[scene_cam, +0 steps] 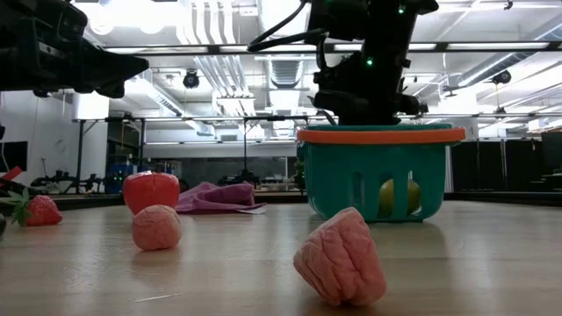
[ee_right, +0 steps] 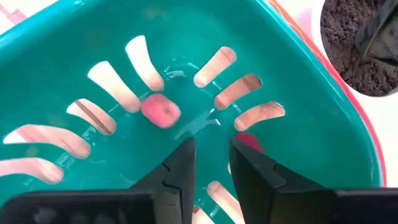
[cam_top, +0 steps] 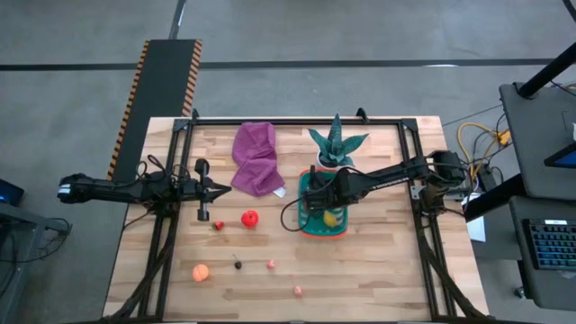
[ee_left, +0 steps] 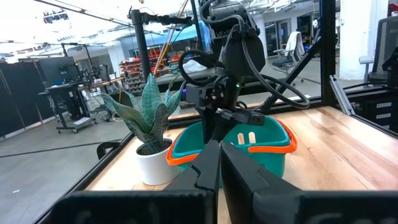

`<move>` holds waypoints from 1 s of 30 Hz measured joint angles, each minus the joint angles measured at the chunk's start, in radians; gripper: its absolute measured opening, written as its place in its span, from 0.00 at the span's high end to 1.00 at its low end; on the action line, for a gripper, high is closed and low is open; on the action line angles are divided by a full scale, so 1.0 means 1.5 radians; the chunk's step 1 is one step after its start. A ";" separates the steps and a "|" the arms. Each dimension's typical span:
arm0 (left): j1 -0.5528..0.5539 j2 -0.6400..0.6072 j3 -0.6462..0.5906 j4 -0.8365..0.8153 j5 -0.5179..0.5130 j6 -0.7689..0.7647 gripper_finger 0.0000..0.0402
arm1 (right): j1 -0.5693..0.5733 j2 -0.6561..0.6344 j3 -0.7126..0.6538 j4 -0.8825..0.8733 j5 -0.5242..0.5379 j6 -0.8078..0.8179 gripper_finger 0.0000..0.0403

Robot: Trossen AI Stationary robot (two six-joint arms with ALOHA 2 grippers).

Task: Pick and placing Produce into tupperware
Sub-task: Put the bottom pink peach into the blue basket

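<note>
Basket of slotted teal plastic [cam_top: 310, 184] half-hides a yellow lemon [scene_cam: 397, 195]; right gripper [ee_right: 210, 163], narrowly parted and empty, hangs inside it over a blurred pink piece [ee_right: 160, 110].

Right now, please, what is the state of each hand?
Left hand: closed, holding nothing, beside the table's left edge.
Right hand: slightly open, empty, inside the teal basket, above a pink piece.

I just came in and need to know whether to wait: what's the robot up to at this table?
It is sorting toy produce into the teal basket. The right gripper hangs inside the basket with nothing between its slightly parted fingers; a small pink piece and a yellow lemon lie in there. The left gripper waits shut above the table's left side. A red fruit, an orange ball and several small pieces remain on the table.
</note>
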 joint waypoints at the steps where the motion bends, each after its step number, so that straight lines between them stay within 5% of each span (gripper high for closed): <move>1: 0.000 0.000 0.000 0.000 0.000 0.000 1.00 | 0.000 0.000 0.002 -0.001 0.000 -0.014 0.79; 7: 0.000 0.000 0.000 0.000 0.000 0.000 1.00 | 0.035 -0.003 0.053 0.013 0.050 -0.048 0.71; 13: 0.000 0.000 0.000 0.000 0.000 0.000 1.00 | 0.090 -0.012 0.134 0.045 0.080 -0.070 0.50; 22: 0.000 0.000 0.000 -0.001 0.000 0.000 1.00 | 0.195 -0.013 0.245 0.084 0.010 -0.093 0.17; 30: 0.000 0.000 0.000 -0.001 0.000 -0.001 1.00 | 0.309 -0.013 0.274 0.085 -0.025 -0.133 0.11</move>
